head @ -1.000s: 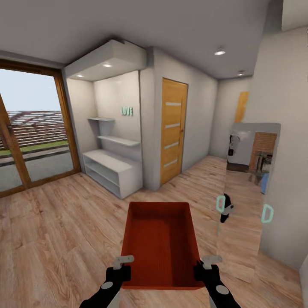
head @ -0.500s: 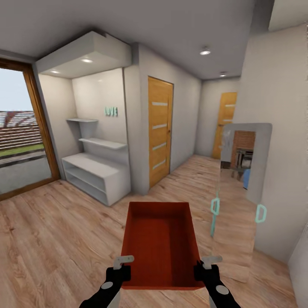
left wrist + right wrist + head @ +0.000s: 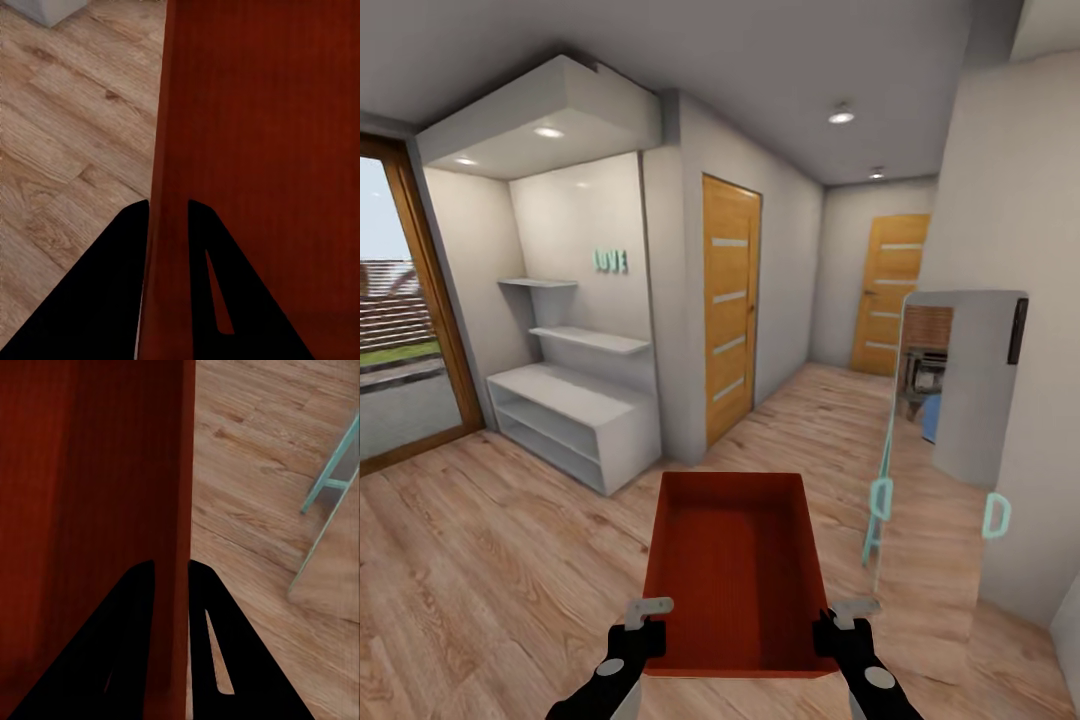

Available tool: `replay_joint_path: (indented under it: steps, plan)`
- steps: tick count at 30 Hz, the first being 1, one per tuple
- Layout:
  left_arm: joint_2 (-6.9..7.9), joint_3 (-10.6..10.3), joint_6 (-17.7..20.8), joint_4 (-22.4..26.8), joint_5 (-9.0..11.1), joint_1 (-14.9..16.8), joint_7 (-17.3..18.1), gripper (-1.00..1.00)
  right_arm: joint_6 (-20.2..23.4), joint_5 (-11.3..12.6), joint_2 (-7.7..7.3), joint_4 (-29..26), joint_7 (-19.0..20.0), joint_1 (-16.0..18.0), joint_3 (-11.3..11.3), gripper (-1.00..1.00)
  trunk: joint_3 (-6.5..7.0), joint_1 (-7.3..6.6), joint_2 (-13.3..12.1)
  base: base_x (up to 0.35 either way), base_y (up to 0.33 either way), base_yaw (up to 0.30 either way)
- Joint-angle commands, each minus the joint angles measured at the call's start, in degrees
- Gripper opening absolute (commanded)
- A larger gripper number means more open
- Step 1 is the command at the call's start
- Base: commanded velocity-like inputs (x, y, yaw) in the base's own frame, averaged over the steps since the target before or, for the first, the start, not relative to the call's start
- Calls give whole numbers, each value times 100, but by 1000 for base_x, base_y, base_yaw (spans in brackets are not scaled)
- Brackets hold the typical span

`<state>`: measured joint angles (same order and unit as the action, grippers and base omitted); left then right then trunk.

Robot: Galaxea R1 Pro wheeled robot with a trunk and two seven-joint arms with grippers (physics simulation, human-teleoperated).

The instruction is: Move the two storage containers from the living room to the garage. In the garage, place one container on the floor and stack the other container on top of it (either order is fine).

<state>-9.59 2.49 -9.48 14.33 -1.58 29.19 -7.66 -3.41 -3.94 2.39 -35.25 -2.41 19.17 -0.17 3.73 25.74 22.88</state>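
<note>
We're mid-haul, folks, and nowhere near the garage: light wood plank floor (image 3: 480,560) all around, so this looks like the carrying leg, with the set-down and the stacking both left to do. One orange-red, open-topped rectangular storage container (image 3: 735,570) is held out in front of the robot, above the planks, empty inside, its thin plain walls square and undented, the rim level as far as the head view tells. I can't say where its twin is.

The left gripper (image 3: 166,214) is clamped on the container's left side wall, one dark finger outside the wall and one inside. The right gripper (image 3: 171,574) does the same on the right side wall, the thin panel pinched between its two fingers. In the head view both grips sit at the near end of the container, close to the near corners, so the far end hangs out unsupported.

Past the container's far end stands a wooden slatted door (image 3: 730,305) in a grey-white wall, with a second one like it (image 3: 888,290) further off down the passage. To the left of the container's far end sits a low white shelf unit (image 3: 570,420) under two wall shelves. To the container's right leans a tall mirror panel with teal handles (image 3: 950,440), though its reflection is too murky to read with confidence.
</note>
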Motion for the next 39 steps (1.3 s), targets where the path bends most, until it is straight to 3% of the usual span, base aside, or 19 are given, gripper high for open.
replay_joint_path:
  steps: [1, 8, 25, 39]
  plan:
    - [-3, 24, -19, 246, -44, 7, -42, -100, -11, -19, -1, 18, 39, -1, 70, -100, -3, 4, 4, 276, 211, 0]
    - [1, 24, -19, 246, -52, 7, -42, -100, -11, -19, -1, 18, 39, -1, 70, -100, -3, 4, 4, 268, 209, -48]
    - [-8, 24, -19, 246, -44, 6, -34, -100, -11, -19, -1, 18, 39, -1, 70, -100, -3, 4, 4, 266, 204, -241]
    - [-8, 24, -19, 246, -44, 7, -34, -100, -11, -19, -1, 18, 39, -1, 70, -100, -3, 4, 4, 260, 220, -10]
